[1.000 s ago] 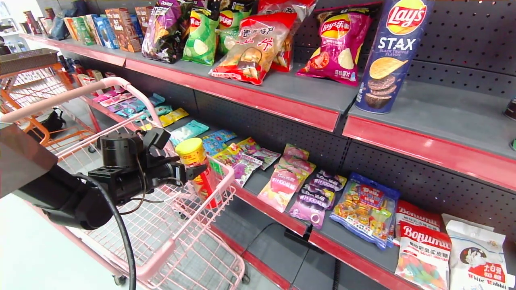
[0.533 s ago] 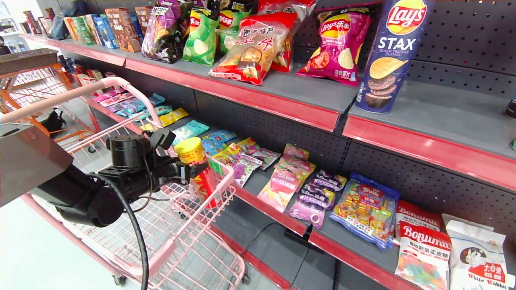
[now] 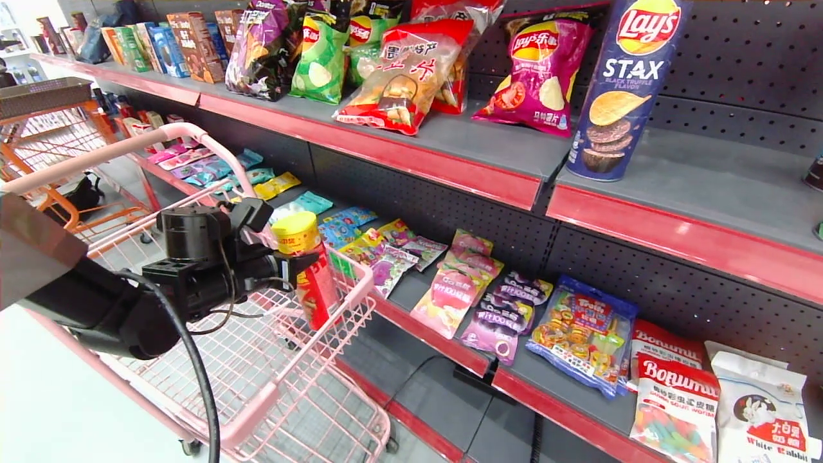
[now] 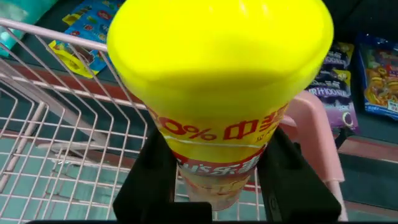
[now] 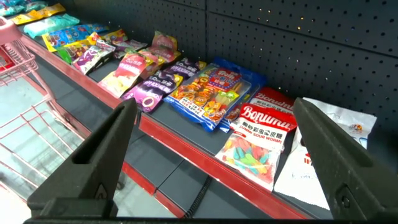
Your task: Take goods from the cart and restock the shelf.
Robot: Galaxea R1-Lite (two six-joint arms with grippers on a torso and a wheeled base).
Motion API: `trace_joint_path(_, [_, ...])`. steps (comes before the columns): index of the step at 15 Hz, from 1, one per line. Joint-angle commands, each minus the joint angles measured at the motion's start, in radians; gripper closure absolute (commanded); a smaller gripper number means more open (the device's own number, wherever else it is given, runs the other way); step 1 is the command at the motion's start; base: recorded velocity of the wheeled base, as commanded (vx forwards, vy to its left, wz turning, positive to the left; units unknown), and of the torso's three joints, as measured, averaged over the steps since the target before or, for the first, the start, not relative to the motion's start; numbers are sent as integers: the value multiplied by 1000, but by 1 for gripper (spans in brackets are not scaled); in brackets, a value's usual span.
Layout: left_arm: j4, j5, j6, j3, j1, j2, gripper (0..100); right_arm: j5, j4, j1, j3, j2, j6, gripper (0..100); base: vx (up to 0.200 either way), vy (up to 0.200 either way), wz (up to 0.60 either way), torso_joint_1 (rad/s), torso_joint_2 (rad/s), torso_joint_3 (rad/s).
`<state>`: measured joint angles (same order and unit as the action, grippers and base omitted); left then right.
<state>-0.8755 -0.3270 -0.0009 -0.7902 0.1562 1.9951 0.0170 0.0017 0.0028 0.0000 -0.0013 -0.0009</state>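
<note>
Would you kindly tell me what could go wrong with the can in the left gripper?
The can reaches below the cart rim, so swinging toward the shelf may snag it. The left gripper holds the tall can just under its lid, so it may tilt or slip.

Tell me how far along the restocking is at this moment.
Done: nothing clearly; the upper shelf already carries a tall blue can and chip bags. In hand: the left gripper is shut on a yellow-lidded can at the front corner of the pink cart. Left: lifting it out and placing it on the shelf. The right gripper is open.
</note>
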Motion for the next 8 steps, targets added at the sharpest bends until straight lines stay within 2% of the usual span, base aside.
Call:
trace_joint_path(1, [141, 2, -4, -7, -32, -203, 100, 0, 0, 0, 0, 1, 1, 0, 0, 0, 0, 0, 0, 0])
trace_joint_path(2, [202, 2, -8, -12, -44, -282, 100, 1, 0, 0, 0, 1, -1, 0, 0, 0, 0, 0, 0, 0])
trace_joint_path(3, [202, 2, -8, -12, -44, -282, 100, 1, 0, 0, 0, 1, -1, 0, 0, 0, 0, 0, 0, 0])
trace_joint_path(4, [365, 2, -13, -23, -76, -469, 100, 0, 0, 0, 0, 1, -1, 0, 0, 0, 0, 0, 0, 0])
trace_joint_path(5, [411, 3, -16, -26, -89, -521, 100, 1, 0, 0, 0, 1, 1, 0, 0, 0, 0, 0, 0, 0])
trace_joint_path(6, [523, 3, -47, -29, -106, -682, 100, 1, 1, 0, 0, 1, 1, 0, 0, 0, 0, 0, 0, 0])
trace_joint_path(8, [691, 5, -51, -30, -122, -885, 100, 0, 1, 0, 0, 1, -2, 0, 0, 0, 0, 0, 0, 0])
